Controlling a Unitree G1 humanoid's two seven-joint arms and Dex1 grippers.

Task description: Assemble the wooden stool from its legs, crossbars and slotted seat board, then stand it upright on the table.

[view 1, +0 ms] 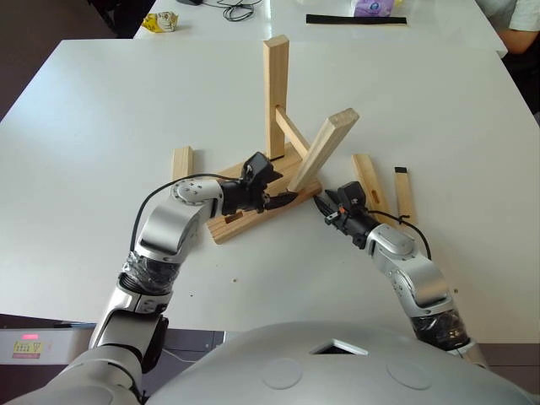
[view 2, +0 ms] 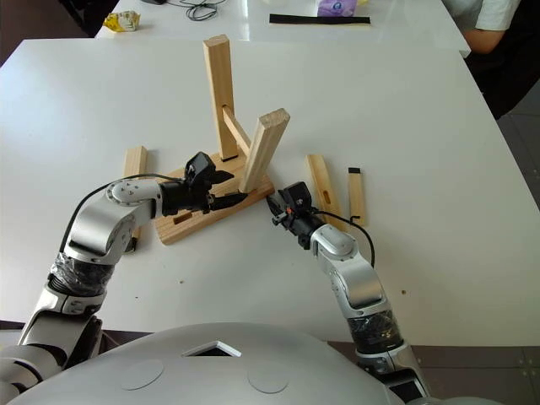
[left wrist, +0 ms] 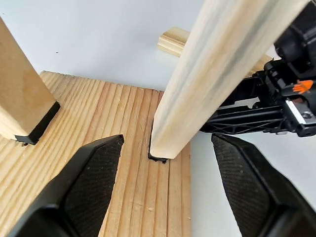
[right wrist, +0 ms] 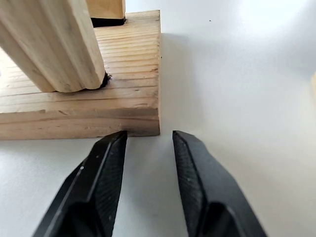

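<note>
Step in hand, as judged: seating the second leg in the seat board (view 1: 226,228), which lay flat on the table (view 1: 101,126) with its slotted face up. One upright leg (view 1: 275,93) stood square in a slot at the far end. The tilted leg (view 1: 325,148) leaned away to the right, its foot in a slot near the board's right edge; the left wrist view showed dark slot rim at the foot, so it looked only partly home. A crossbar (view 1: 293,135) ran slantwise between the two legs. The left gripper (view 1: 283,200) hovered low over the board, its fingers (left wrist: 94,177) spread wide either side of the tilted leg's foot, touching nothing. The right gripper (view 1: 323,204) sat on the table just beside the board's near right corner, fingers (right wrist: 106,168) parted by a modest gap, holding nothing. Next move likely called for closing on the tilted leg low down, bringing it upright and pressing it into its slot while the board was braced against sliding. Roughly half done by this reckoning: a spare leg (view 1: 182,162) lay left of the board, another leg (view 1: 366,179) and a black-tipped crossbar (view 1: 405,194) lay to its right. No containers as such; the slots served as the only receptacles, two occupied, at least one dark slot open near the board's near end.
</note>
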